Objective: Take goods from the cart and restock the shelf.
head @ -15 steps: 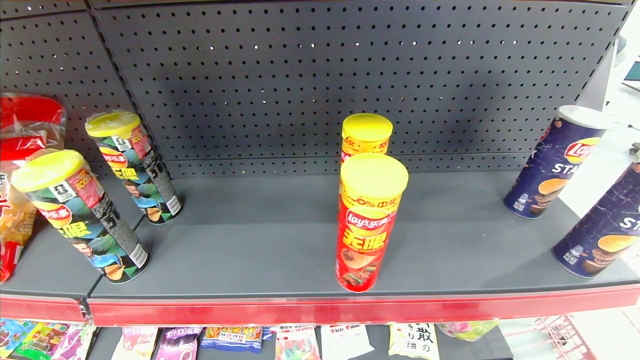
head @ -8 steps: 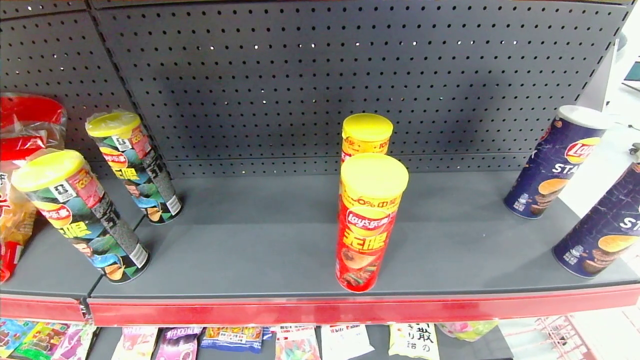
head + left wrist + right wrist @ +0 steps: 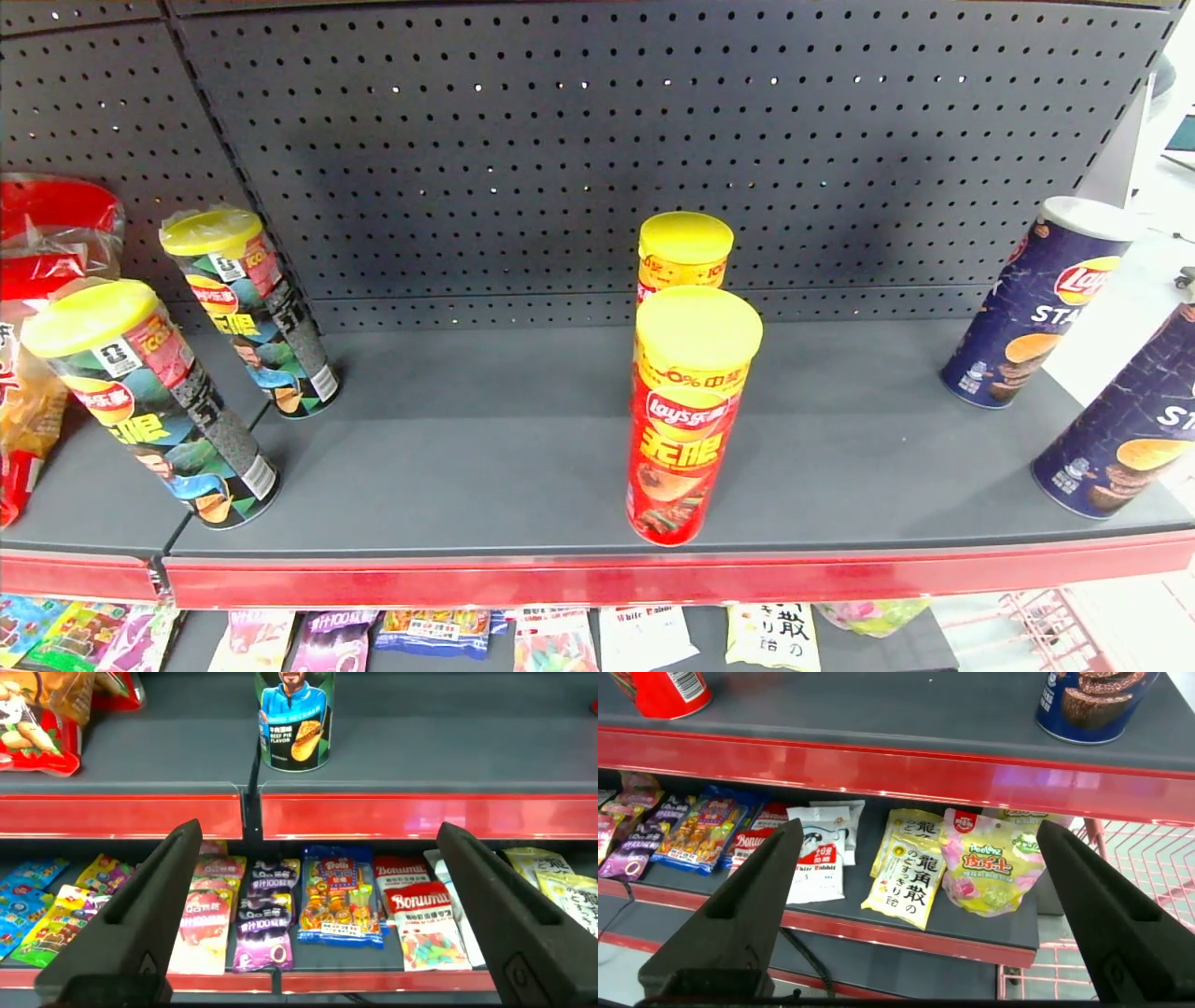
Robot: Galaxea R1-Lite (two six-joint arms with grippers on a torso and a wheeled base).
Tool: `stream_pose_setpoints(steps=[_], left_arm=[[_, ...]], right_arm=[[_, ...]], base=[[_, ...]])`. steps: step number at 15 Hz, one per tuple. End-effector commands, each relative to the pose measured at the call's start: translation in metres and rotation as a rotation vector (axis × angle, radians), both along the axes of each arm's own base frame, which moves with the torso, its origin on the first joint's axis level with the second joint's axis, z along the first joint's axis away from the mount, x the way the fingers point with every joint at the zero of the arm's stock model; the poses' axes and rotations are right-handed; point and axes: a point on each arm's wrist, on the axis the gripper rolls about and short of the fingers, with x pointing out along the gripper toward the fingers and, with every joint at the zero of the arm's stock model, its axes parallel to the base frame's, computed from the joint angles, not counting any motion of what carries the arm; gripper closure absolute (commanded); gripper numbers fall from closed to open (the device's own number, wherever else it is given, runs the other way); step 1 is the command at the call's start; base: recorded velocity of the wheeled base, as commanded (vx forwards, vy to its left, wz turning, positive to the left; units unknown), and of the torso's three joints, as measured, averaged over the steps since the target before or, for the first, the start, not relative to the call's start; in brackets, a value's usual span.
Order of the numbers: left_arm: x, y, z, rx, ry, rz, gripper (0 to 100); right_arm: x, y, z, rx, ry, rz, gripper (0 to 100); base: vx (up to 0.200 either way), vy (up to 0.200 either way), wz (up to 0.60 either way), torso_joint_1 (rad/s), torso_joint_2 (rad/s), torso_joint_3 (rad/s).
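A grey shelf [image 3: 485, 467] with a red front lip holds chip cans: two red ones with yellow lids [image 3: 686, 415] in the middle, two green-black ones [image 3: 149, 401] at the left and two dark blue ones [image 3: 1036, 303] at the right. My left gripper [image 3: 318, 905] is open and holds nothing; it is below the lip, facing a green-black can [image 3: 294, 719] and the snack bags [image 3: 341, 896] on the lower shelf. My right gripper [image 3: 920, 896] is open too and holds nothing; it is before the lower shelf under a blue can [image 3: 1092, 705] and a red can [image 3: 663, 691].
A perforated grey back panel [image 3: 597, 140] closes the shelf behind. Red bagged snacks [image 3: 37, 271] crowd the far left. Wide bare shelf lies between the can groups. A pink wire cart [image 3: 1120, 952] stands at the lower right. Yellow and pink bags [image 3: 952, 863] lie on the lower shelf.
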Motion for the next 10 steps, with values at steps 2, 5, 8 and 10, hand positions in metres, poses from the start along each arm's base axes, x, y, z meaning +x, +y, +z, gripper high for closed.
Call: stream_pose_setpoints(steps=[2, 5, 8, 10], left_arm=[[0.0001, 0.0000, 0.0000, 0.000, 0.001, 0.001, 0], [0.0001, 0.0000, 0.0000, 0.000, 0.001, 0.001, 0], [0.0001, 0.0000, 0.0000, 0.000, 0.001, 0.001, 0], [0.0001, 0.0000, 0.0000, 0.000, 0.001, 0.001, 0]], right_arm=[[0.0002, -0.0001, 0.0001, -0.001, 0.001, 0.006, 0], [0.0002, -0.0002, 0.0001, 0.000, 0.002, 0.018, 0], [0.0002, -0.0002, 0.0001, -0.001, 0.001, 0.019, 0], [0.0000, -0.0002, 0.0000, 0.002, 0.000, 0.015, 0]], base=[[0.000, 0.000, 0.00, 0.000, 0.00, 0.000], [0.000, 0.000, 0.00, 0.000, 0.00, 0.000], [0.000, 0.000, 0.00, 0.000, 0.00, 0.000], [0.000, 0.000, 0.00, 0.000, 0.00, 0.000]])
